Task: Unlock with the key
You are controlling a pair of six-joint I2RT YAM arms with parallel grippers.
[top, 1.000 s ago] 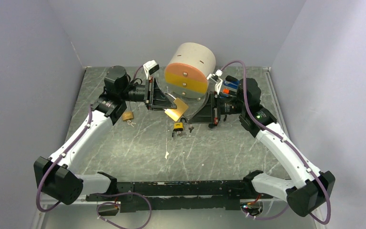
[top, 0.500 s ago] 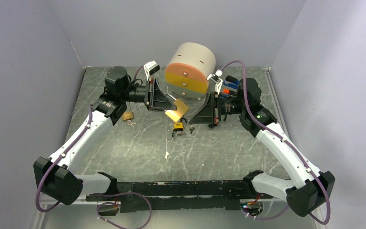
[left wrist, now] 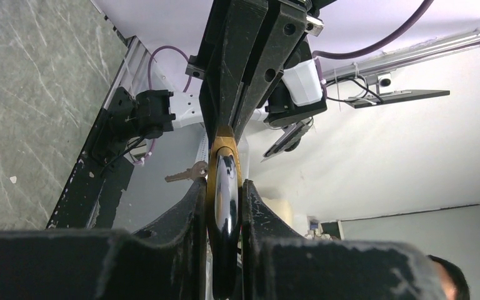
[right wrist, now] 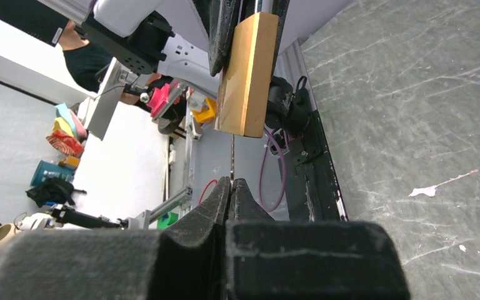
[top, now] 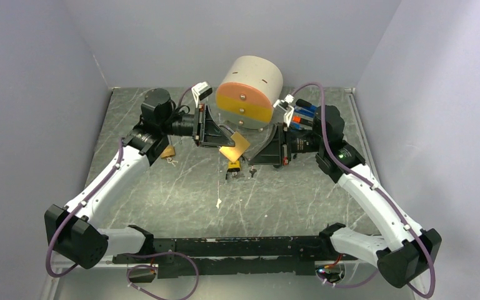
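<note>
The padlock (top: 233,146) hangs in the air above the table (top: 162,187), a brass block pinched narrowly across its flat faces by the left gripper (top: 224,139), which comes in from about 10 o'clock of it in the overhead view. Its long axis runs slantwise from there toward 4 o'clock, so one narrow end faces the other arm. The right wrist view shows that end just ahead of the fingers at 12 o'clock, though no keyhole can be made out on it.

The key (left wrist: 186,173) shows in the left wrist view just beside the lock body at about 9 o'clock, near but apart from it. Seen from the right wrist it is only a thin edge rising from the closed fingertips. The right gripper (top: 256,156) is pressed fully together, seemingly on that key, and sits at 4 o'clock of the lock, close by.

The coming move likely belongs to the right arm: bring the blade in line with the block's long axis and onto the facing end. Whether the blade already lies along that axis cannot be told
</note>
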